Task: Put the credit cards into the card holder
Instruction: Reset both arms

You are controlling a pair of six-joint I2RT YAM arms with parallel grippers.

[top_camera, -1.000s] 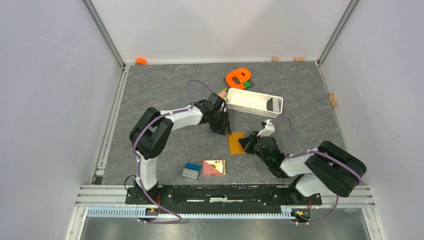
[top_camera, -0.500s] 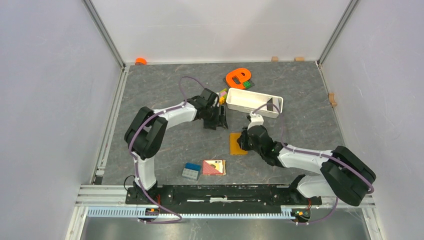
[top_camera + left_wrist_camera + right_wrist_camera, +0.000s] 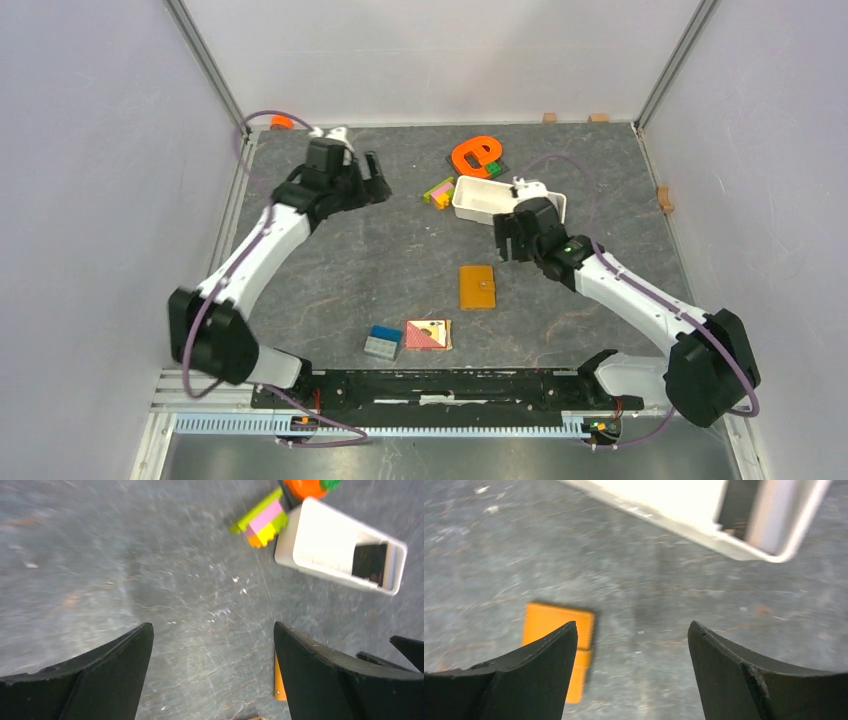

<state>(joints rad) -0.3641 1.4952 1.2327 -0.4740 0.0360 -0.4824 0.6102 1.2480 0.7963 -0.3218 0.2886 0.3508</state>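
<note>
handling of the card holder [image 3: 477, 287]: judged light, with a soft leather-like skin, fairly stiff while folded. it lies flat and closed on the table [image 3: 330, 270], so a pinch from above has little to bite on. best hold judged across its two long edges, or at the snap-clasp edge to raise the flap.
position of the card holder: mid-table, just beyond the red-and-tan tile [image 3: 428, 334] and the blue-and-grey block [image 3: 383, 342]. it is apart from both grippers and nothing touches it.
credit cards: none in sight in any view. judged thin, stiff and slippery, hard to lift off a flat surface except by an edge. whether any sit inside the closed holder cannot be told.
right gripper [image 3: 512, 240]: fingers spread wide, nothing between them, touching nothing. it hangs between the holder and the white tray [image 3: 500, 222].
white tray: a dark item [image 3: 541, 209] sits at its right end, kind not discernible.
left gripper [image 3: 376, 182]: at the far left of the table, fingers wide apart, empty, over bare surface.
coloured blocks [image 3: 438, 191]: just beside the tray's left end.
</note>
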